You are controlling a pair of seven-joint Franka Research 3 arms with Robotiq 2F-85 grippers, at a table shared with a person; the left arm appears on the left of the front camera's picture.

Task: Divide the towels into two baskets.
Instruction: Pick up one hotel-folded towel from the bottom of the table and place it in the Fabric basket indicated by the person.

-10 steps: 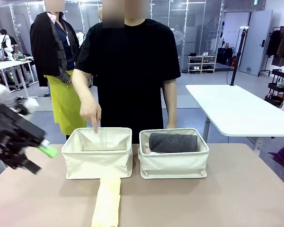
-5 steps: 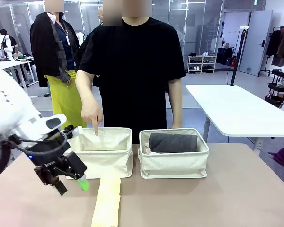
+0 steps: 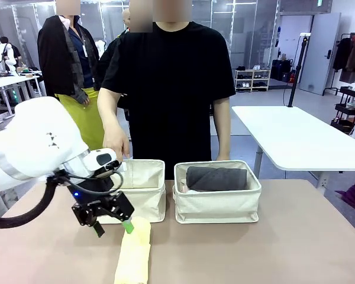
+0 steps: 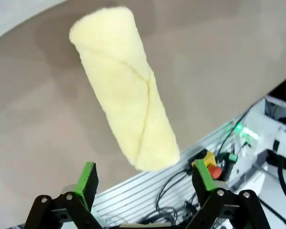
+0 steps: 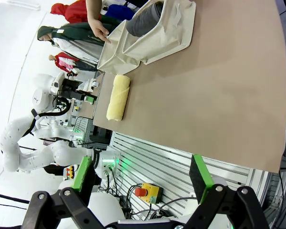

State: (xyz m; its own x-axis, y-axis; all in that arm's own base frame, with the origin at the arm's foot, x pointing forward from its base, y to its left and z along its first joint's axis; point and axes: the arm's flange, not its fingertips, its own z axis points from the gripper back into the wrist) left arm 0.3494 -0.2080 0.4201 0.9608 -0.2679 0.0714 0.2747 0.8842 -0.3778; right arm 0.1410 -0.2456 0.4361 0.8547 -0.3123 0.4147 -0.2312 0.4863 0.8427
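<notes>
**Left gripper spread above the yellow towel**

While my left gripper [image 3: 111,227] hangs low over the tabletop [image 3: 296,242] just in front of the left basket [image 3: 129,192], its green-padded fingers [image 4: 88,177] stand wide apart and hold nothing. In my left wrist view the pale yellow towel [image 4: 125,126] lies on the bare table beyond the fingers, reaching the near edge of the tabletop, and neither pad touches it. From the front, the pad nearer the towel sits right at the far end of the roll, beside its left side; I cannot tell whether it brushes the terry there. The towel lies lengthwise, one end just short of the left basket's front wall and the other at the near edge.

Behind that basket a person in a black shirt stands at the far edge of the tabletop, one hand [image 3: 116,142] lowered toward the basket's back rim. The basket's inside, as far as it shows, is plain cream fabric.

Right of it, just apart, the right basket [image 3: 218,204] holds the dark grey towel [image 3: 216,178] lying across it, with a sliver of pale pink towel [image 3: 185,189] under its left end.

My right gripper [image 5: 140,180] is also wide open and empty, held off the tabletop's edge with the yellow towel and both baskets well away from it.
</notes>
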